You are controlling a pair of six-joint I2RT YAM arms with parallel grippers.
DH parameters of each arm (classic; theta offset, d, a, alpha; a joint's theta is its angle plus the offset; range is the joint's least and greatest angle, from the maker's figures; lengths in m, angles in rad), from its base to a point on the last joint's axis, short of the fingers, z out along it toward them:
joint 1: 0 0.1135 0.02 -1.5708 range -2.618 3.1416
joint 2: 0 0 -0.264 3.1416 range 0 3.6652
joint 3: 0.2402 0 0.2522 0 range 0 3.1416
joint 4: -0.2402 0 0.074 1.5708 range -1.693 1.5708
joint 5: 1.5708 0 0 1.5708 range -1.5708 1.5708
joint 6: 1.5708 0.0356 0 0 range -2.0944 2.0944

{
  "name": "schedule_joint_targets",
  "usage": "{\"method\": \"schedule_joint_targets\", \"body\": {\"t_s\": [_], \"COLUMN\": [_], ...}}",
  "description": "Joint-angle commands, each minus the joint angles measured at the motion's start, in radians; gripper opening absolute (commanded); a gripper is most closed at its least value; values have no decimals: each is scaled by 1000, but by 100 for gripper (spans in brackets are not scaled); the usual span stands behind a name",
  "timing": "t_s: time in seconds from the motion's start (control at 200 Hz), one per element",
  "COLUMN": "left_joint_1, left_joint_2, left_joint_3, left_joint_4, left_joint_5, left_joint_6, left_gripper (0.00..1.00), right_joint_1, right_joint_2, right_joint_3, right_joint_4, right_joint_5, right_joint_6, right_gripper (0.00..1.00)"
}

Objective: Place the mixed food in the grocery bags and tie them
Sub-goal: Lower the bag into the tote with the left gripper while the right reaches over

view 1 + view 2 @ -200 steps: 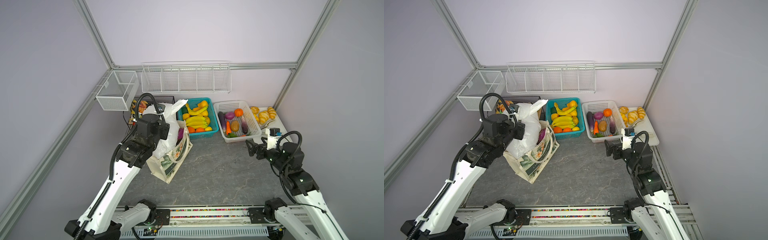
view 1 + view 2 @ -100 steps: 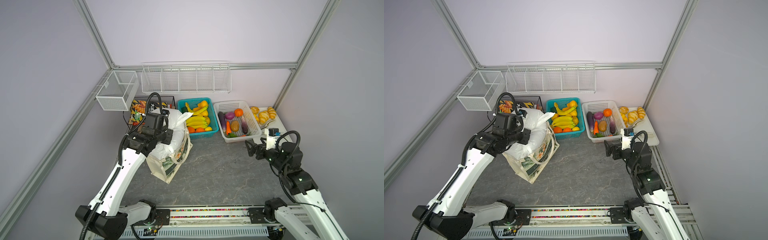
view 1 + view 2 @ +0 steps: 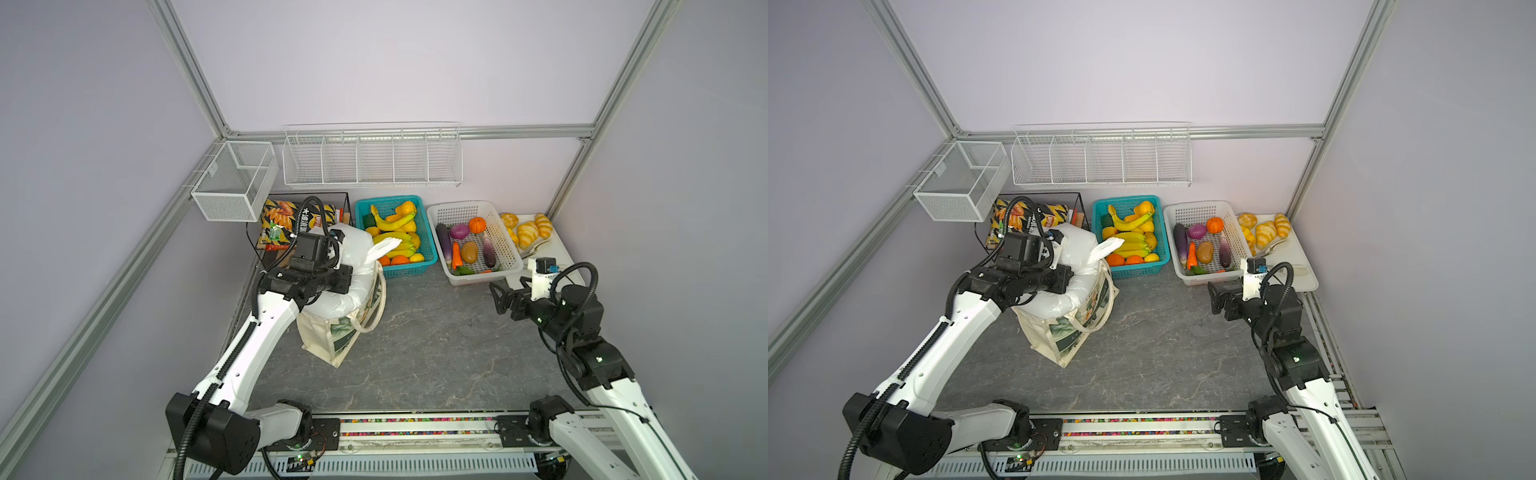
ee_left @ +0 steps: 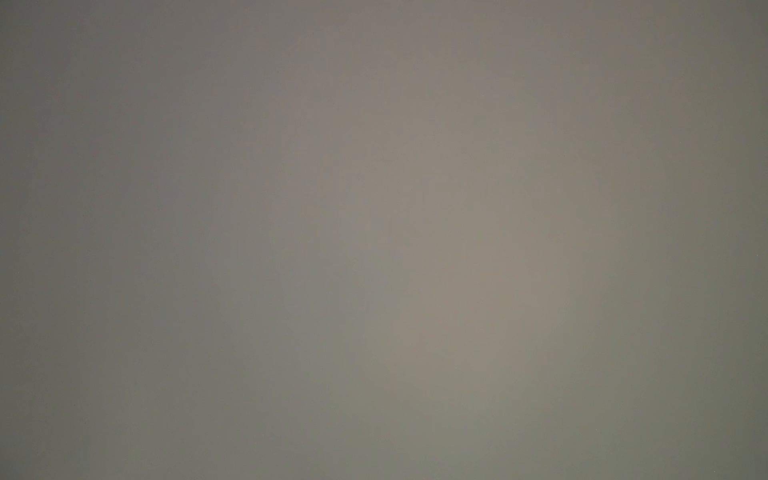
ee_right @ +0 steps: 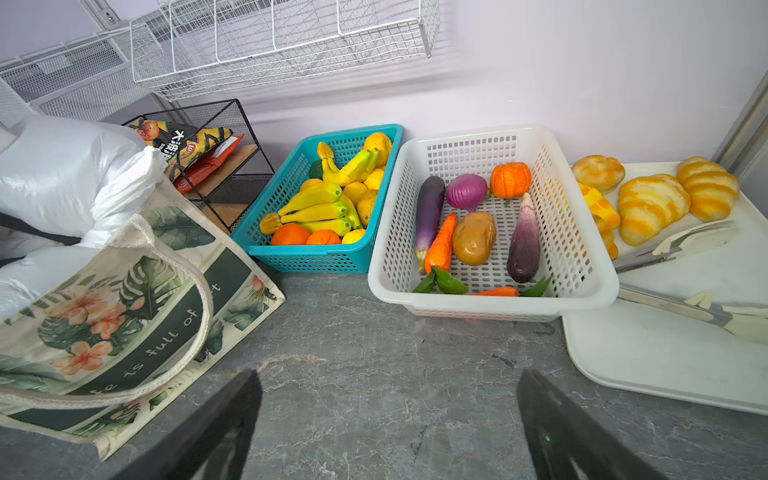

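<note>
Entry: my left claw (image 3: pixel 337 240) clenched, pressed into white plastic bag (image 3: pixel 353 270) atop canvas tote (image 3: pixel 326 343); my right claw (image 5: pixel 388 374) released, empty.

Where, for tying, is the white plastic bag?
In both top views the white plastic bag sits left, bulging from the canvas tote, beside the teal basket.

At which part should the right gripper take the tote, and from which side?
The rope handle, from the right arm's side. Its loop hangs loose on the tote face turned toward the open right gripper; the white bag fills its mouth.
</note>
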State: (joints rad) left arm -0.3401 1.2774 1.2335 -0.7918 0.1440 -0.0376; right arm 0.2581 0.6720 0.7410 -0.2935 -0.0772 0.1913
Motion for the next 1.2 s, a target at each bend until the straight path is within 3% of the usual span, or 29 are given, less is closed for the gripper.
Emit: {"method": "schedule_joint_targets", "body": {"t_s": [0.0, 0.135, 0.265, 0.435, 0.6, 0.795, 0.99, 1.195], "left_joint_1": [14, 15, 16, 17, 17, 17, 17, 17], "left_joint_2": [97, 105, 26, -44, -76, -98, -105, -118], "left_joint_3": [-97, -113, -101, -123, -142, -141, -149, -154], "left_joint_4": [-152, -158, -135, -115, -78, -55, -34, -26], "left_joint_5": [23, 50, 78, 112, 107, 90, 101, 107], "left_joint_6": [-30, -34, -66, -98, -123, -118, -108, -98], "left_gripper": [0, 0, 0, 0, 0, 0, 0, 0], "right_joint_1": [5, 6, 43, 281, 493, 607, 641, 644], "right_joint_2": [-3, 4, 64, 259, 498, 701, 885, 1018], "right_joint_3": [-15, -20, -8, 102, 223, 405, 585, 698], "right_joint_4": [31, 45, 112, 124, 239, 220, 108, 53], "right_joint_5": [-17, -30, -153, -124, -173, -98, 28, 30], "right_joint_6": [11, 24, 81, 91, 180, 270, 289, 286], "right_gripper": [99, 99, 99, 99, 100, 99, 88, 69]}}
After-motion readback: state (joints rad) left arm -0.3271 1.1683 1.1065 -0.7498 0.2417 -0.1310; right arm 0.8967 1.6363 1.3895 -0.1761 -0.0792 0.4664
